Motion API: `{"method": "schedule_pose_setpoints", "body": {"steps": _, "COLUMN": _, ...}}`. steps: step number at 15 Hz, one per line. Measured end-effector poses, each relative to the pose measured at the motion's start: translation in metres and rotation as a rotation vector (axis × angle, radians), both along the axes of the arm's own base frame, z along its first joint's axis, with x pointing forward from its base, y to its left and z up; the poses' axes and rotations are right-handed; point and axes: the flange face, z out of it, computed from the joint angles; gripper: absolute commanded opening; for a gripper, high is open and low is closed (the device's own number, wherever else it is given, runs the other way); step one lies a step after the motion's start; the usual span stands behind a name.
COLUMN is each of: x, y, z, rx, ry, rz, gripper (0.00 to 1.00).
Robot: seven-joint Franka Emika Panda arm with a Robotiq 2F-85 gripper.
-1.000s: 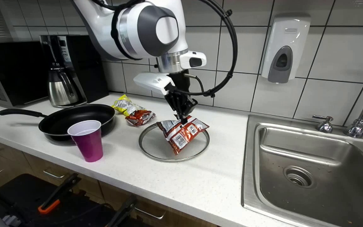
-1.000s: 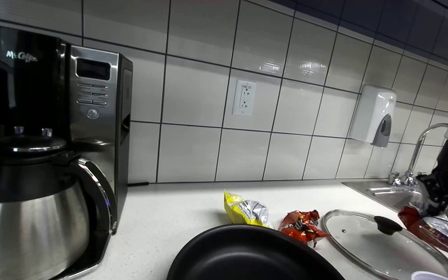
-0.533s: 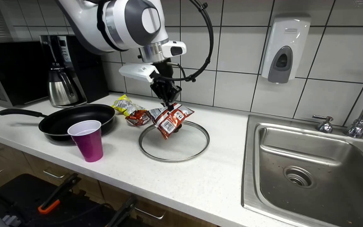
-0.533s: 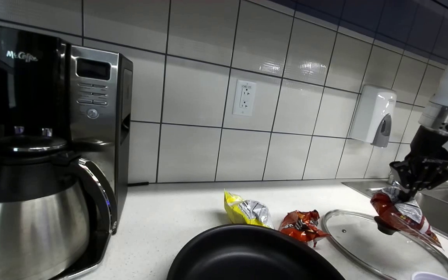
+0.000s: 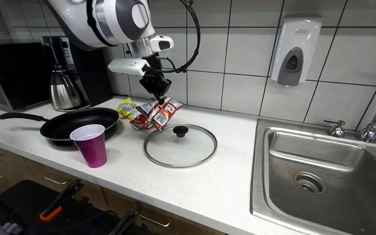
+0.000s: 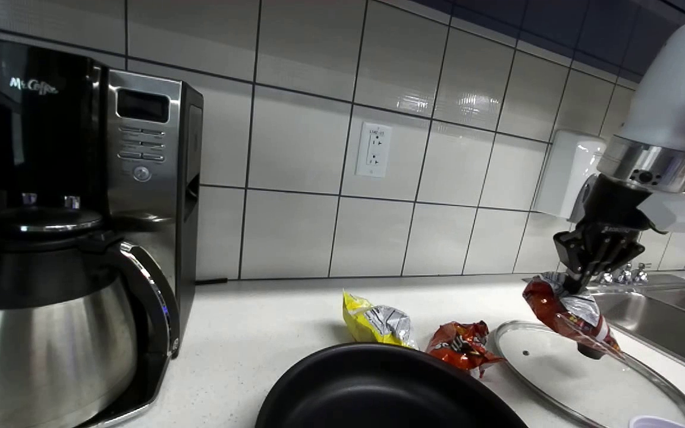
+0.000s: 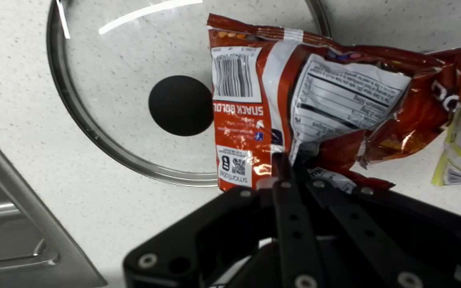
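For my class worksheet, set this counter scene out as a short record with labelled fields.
Claw: shut on a red snack bag
Bag's pose: tilted, held above the counter
Other bags: a second red bag and a yellow bag, lying on the counter
Lid: glass, flat on the counter, knob up
Pan: black, handle pointing away from the lid
Cup: purple outside, white inside, upright, near the pan
Sink: metal, across the lid from the pan
Unclear: whether the two red bags touch

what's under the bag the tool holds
In the wrist view, the lid, its knob and another red bag show past the edges of the held bag; whatever lies directly beneath is covered.
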Motion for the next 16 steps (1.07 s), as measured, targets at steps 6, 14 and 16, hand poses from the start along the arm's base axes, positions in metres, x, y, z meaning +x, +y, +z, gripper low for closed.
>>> {"method": "schedule_pose_setpoints", "body": {"steps": 6, "x": 0.014, "y": 0.062, "z": 0.001, "rx": -0.003, "ry": 0.003, "rz": 0.123, "gripper": 0.00}}
{"method": "schedule_pose_setpoints", "body": {"steps": 14, "x": 0.034, "y": 0.144, "z": -0.001, "rx": -0.005, "ry": 0.016, "rz": 0.271, "gripper": 0.00}}
{"method": "schedule_pose_setpoints", "body": {"steps": 16, "x": 0.038, "y": 0.163, "z": -0.003, "rx": -0.007, "ry": 0.025, "rz": 0.308, "gripper": 0.00}}
